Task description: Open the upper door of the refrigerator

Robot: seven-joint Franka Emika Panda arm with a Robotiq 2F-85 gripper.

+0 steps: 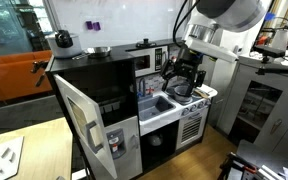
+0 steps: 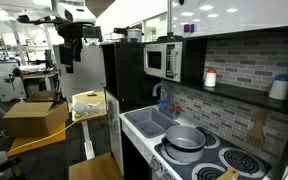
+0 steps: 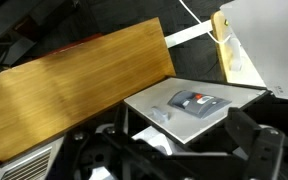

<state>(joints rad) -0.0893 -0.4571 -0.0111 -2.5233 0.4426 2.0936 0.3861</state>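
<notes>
The refrigerator is a tall black toy cabinet at the left end of the play kitchen; it also shows in an exterior view. Its upper door stands swung wide open with the white inner face showing. In the wrist view the white face is at the upper right. The shorter white door with the dispenser recess is shut below it, also seen in an exterior view. My gripper hangs open and empty out in front of the kitchen, apart from the door; its dark fingers frame the wrist view's bottom.
A small white microwave sits beside the fridge, with a sink and a white oven below. A pot is on the stovetop. A cardboard box and wooden boards lie on the floor.
</notes>
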